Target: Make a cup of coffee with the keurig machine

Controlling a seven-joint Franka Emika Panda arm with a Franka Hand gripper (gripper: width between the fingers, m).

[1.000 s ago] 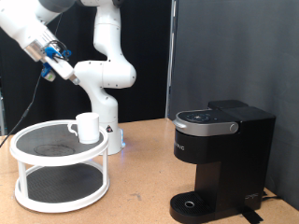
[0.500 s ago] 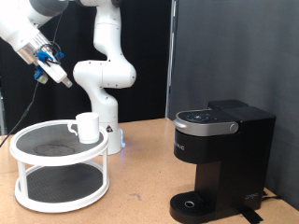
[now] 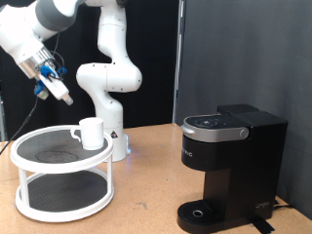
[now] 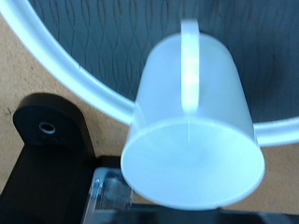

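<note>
The white cup (image 3: 91,133) stands upright on the top shelf of a white two-tier round rack (image 3: 39,161) at the exterior view's left. My gripper (image 3: 61,97) hangs in the air above and left of the cup, apart from it, with nothing seen in it. The wrist view looks down on the cup (image 4: 192,121), its handle (image 4: 191,58) over the shelf's dark mesh; my fingers do not show there. The black keurig machine (image 3: 230,164) stands at the exterior view's right with its lid down and its round drip base (image 3: 201,214) bare.
The arm's white base (image 3: 109,97) stands right behind the rack. The rack's white rim (image 4: 65,70) curves past the cup. A black curtain (image 3: 244,58) hangs behind the wooden table (image 3: 146,195). A black block (image 4: 42,126) lies beyond the rack.
My gripper has moved down and to the left in the exterior view, nearer the rack. The cup and the machine have not moved.
</note>
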